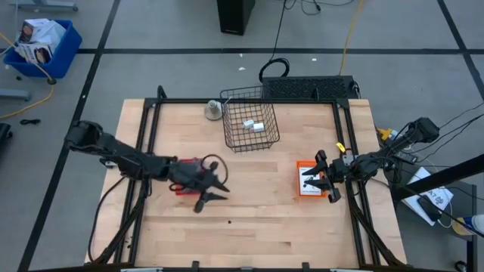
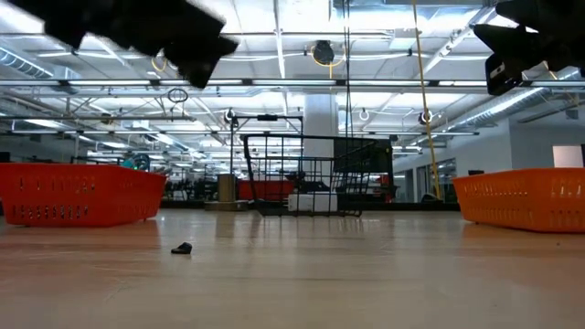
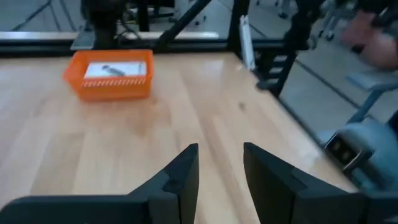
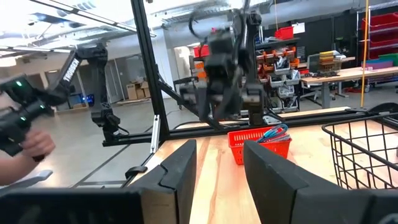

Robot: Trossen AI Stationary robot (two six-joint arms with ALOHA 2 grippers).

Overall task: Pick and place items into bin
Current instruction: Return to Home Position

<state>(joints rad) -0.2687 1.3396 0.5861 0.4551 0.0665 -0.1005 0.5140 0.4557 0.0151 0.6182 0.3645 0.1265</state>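
The black wire bin [image 1: 249, 121] stands at the table's far middle, with small white items [image 1: 253, 126] lying in it. My left gripper [image 1: 214, 195] hangs open beside a red tray [image 1: 189, 180] at the left; that tray [image 4: 258, 144] holds a teal-blue cord [image 4: 273, 132]. Its fingers [image 3: 180, 180] have nothing between them. My right gripper [image 1: 318, 180] stands open over the right-hand orange tray [image 1: 311, 193]; nothing is between its fingers [image 4: 180, 171]. This tray [image 3: 112, 84] holds a flat white packet [image 3: 121, 67] with a grey strip [image 3: 112, 70] on it.
A greyish round object [image 1: 214, 110] sits left of the bin. A small dark bit [image 2: 182, 248] lies on the bare wood toward the near edge. Black frame rails [image 1: 151, 136] run along both table sides. A person's hand [image 4: 28, 144] shows beyond the table's near side.
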